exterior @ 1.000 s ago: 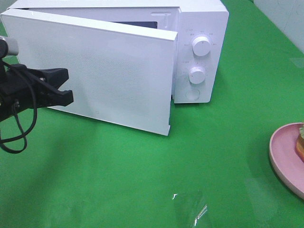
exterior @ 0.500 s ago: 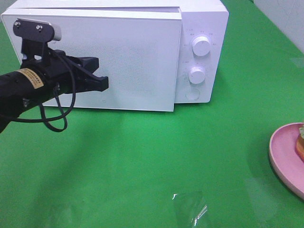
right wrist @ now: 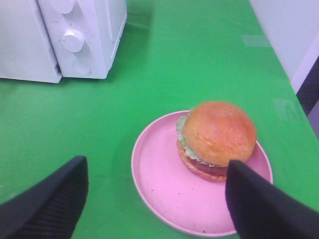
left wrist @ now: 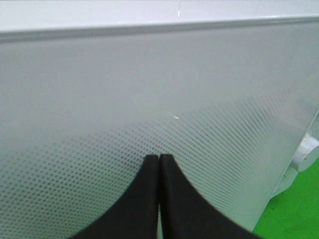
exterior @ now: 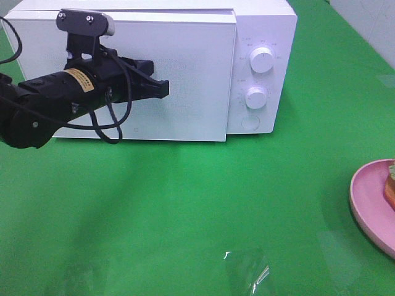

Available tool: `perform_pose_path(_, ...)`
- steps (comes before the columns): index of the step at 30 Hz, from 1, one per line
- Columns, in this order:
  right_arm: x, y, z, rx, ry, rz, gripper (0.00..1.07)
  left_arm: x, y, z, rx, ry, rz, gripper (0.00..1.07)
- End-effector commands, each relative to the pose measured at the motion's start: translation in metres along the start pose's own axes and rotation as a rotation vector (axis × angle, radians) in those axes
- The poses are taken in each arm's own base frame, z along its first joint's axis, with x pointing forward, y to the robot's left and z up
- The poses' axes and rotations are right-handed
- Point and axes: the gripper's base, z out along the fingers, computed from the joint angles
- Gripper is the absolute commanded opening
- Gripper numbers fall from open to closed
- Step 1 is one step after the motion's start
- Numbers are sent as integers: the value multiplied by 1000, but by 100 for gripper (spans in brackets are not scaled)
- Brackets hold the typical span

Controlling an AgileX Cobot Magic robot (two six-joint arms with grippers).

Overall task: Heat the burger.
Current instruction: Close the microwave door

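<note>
The burger, with golden bun, green lettuce and dark patty, sits on a pink plate on the green table; only a sliver of burger shows at the right edge of the high view. My right gripper hangs open above the plate, holding nothing, its fingers either side of it. The white microwave stands at the back with its door nearly shut. My left gripper is shut, its fingertips pressed against the door's front.
The microwave's two knobs and a round button are on its right panel. The pink plate lies at the table's right edge. A pale wall borders the table on the far right. Green cloth covers the table.
The microwave door swung from partly open to nearly shut as my left gripper pushed it rightward and toward the oven. The plate and burger stayed put.
</note>
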Motion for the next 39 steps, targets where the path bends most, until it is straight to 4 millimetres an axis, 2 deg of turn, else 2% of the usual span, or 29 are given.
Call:
perform_pose_path(1, 2, 0, -3, 3, -33, 6, 73, -6, -2, 12, -4, 7, -11, 0)
perform_pose_path(8, 2, 0, -3, 3, -33, 6, 73, -10, -2, 31, -2, -8, -15, 0)
perform_pose_path(11, 2, 0, -3, 3, -33, 6, 73, -9, -2, 33, -3, -2, -15, 0)
perform_pose_path(20, 2, 0, -3, 3, -33, 7, 73, -18, -3, 60, -6, -6, -17, 0)
perform_pose_path(24, 2, 0, -3, 3, -33, 6, 73, -19, -4, 61, -2, 4, -13, 0)
perform_pose_path(32, 2, 0, -3, 3, -33, 6, 73, -22, -25, 46, 33, 135, 8, 0)
perform_pose_path(35, 2, 0, -3, 3, -33, 6, 73, -24, -37, 34, 51, 205, 19, 3)
perform_pose_path(36, 2, 0, -3, 3, -33, 6, 73, -25, -44, 27, 62, 255, 29, 11)
perform_pose_path(37, 2, 0, -3, 3, -33, 6, 73, -25, -44, 27, 62, 255, 29, 11)
perform_pose_path(38, 2, 0, -3, 3, -33, 6, 73, -27, -53, 18, 75, 314, 40, 30)
perform_pose_path(39, 2, 0, -3, 3, -33, 6, 73, -27, -53, 18, 75, 314, 40, 30)
